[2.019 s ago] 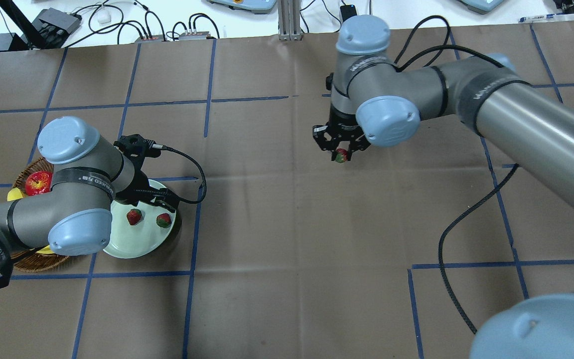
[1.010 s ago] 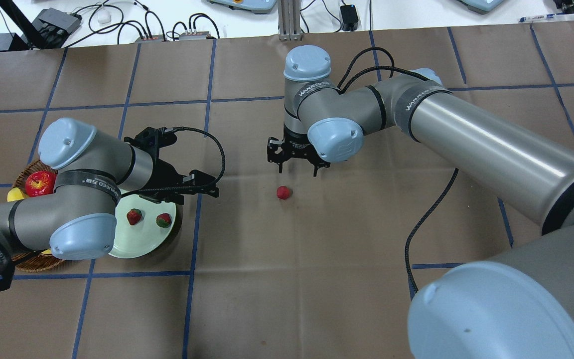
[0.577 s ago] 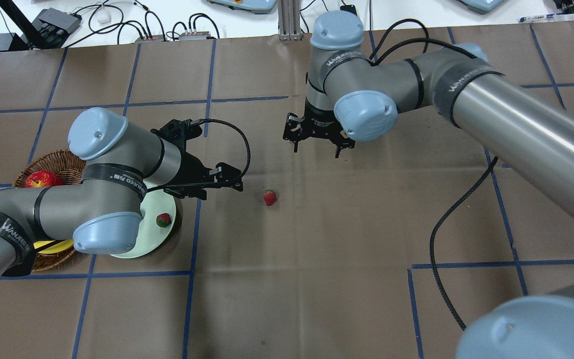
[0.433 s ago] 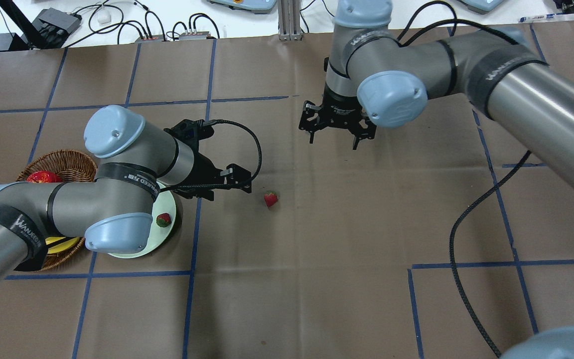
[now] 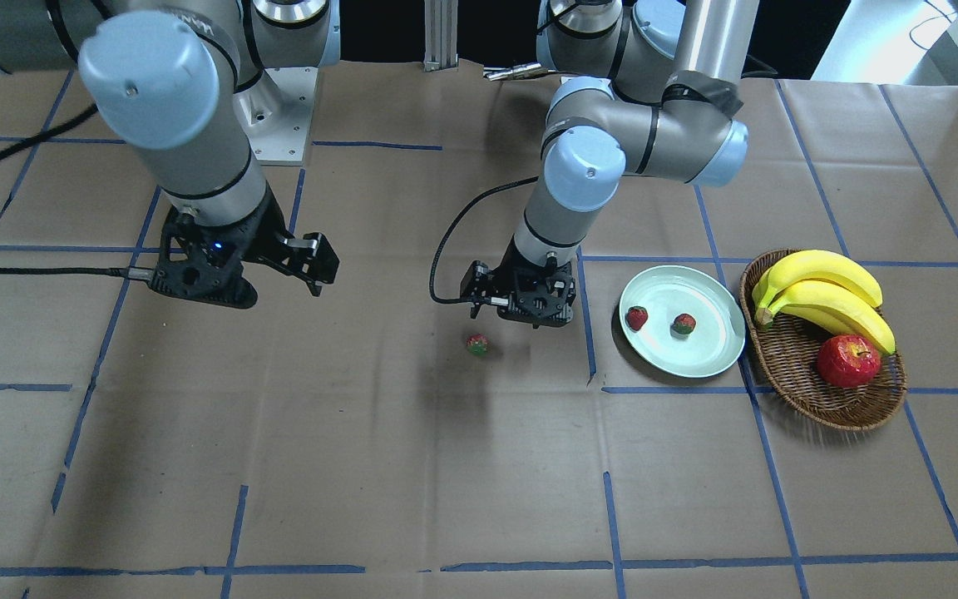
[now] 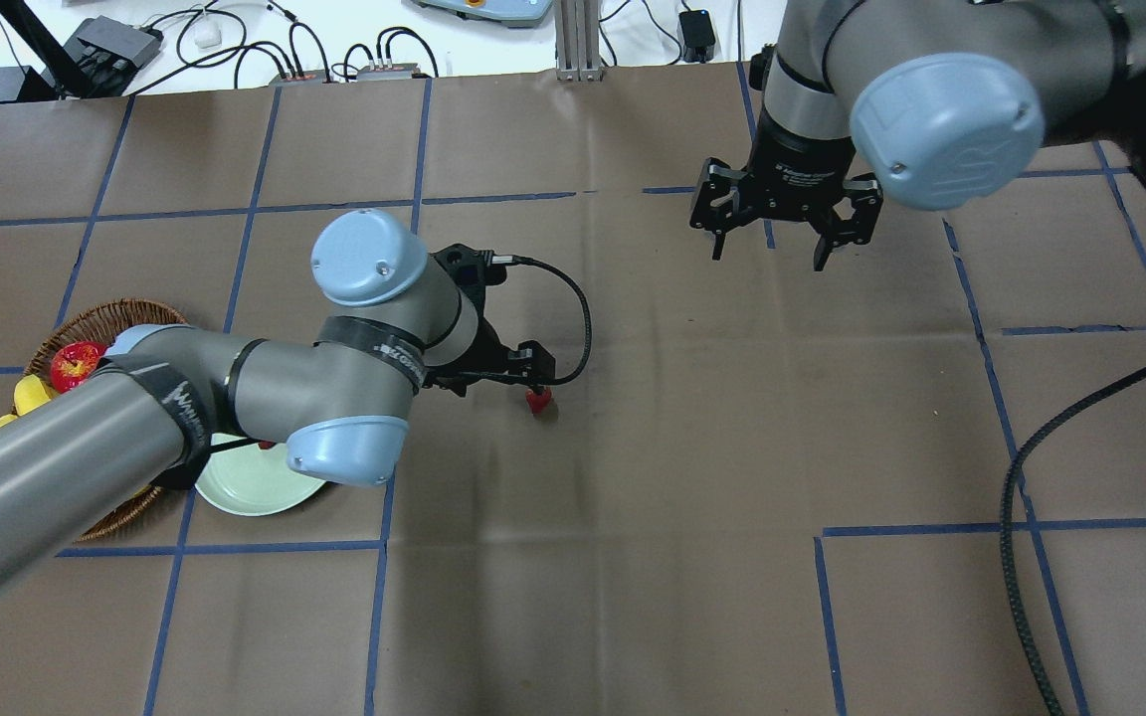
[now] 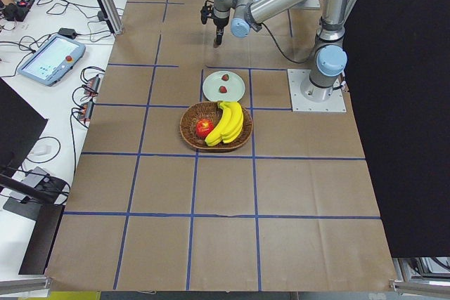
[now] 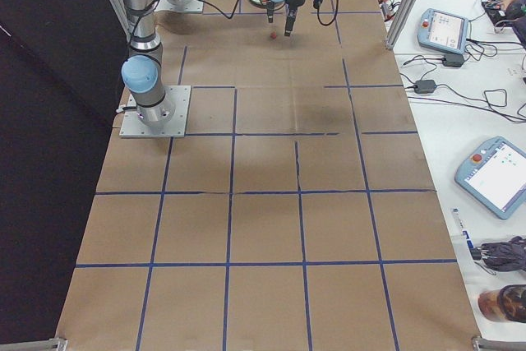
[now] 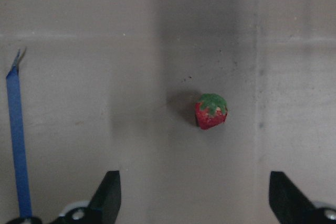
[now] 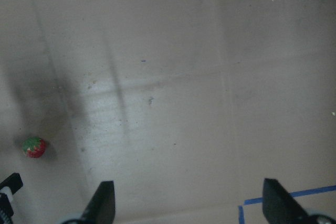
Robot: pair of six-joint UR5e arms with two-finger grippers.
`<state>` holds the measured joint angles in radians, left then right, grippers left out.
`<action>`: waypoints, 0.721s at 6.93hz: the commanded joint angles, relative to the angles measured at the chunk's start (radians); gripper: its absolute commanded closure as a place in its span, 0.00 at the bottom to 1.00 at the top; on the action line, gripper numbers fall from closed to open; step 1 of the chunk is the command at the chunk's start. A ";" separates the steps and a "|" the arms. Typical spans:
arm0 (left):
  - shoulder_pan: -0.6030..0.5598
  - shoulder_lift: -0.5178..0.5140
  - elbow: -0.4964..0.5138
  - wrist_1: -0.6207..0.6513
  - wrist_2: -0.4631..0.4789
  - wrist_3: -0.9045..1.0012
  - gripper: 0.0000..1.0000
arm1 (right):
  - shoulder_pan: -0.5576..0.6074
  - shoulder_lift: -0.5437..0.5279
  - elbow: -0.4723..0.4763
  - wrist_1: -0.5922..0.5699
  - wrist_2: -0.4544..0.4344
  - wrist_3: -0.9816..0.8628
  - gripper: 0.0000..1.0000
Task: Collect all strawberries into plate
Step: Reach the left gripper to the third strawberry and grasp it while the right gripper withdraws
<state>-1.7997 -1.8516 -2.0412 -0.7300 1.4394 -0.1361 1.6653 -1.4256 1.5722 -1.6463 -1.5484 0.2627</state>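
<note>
One strawberry (image 5: 476, 344) lies loose on the brown paper; it also shows in the overhead view (image 6: 536, 400) and in the left wrist view (image 9: 211, 111). Two more strawberries (image 5: 636, 317) (image 5: 683, 324) lie in the mint-green plate (image 5: 695, 358). My left gripper (image 5: 520, 314) is open and empty. It hovers just above the loose berry, which lies ahead of and between its fingers (image 9: 107, 198). My right gripper (image 6: 770, 247) is open and empty, far back on the robot's right side of the table. It sees the berry at its view's left edge (image 10: 33, 147).
A brown wicker basket (image 5: 787, 383) with bananas (image 5: 828, 295) and a red apple (image 5: 847, 361) stands right beside the plate. In the overhead view my left arm covers most of the plate (image 6: 255, 492). The left gripper's cable (image 5: 446, 241) loops beside it.
The right gripper let the strawberry go onto the table, then drew back up and to the right, open. The left gripper swung from the plate across to the dropped berry.
</note>
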 commanded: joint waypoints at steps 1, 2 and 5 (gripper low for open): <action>-0.046 -0.101 0.045 0.061 0.027 -0.007 0.06 | -0.080 -0.105 0.009 0.077 -0.016 -0.138 0.00; -0.050 -0.116 0.045 0.064 0.027 -0.007 0.11 | -0.100 -0.131 0.011 0.077 -0.004 -0.231 0.00; -0.053 -0.121 0.038 0.061 0.021 -0.007 0.82 | -0.107 -0.168 0.020 0.136 -0.015 -0.293 0.00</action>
<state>-1.8521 -1.9698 -2.0009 -0.6668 1.4614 -0.1430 1.5573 -1.5797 1.5896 -1.5452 -1.5615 -0.0228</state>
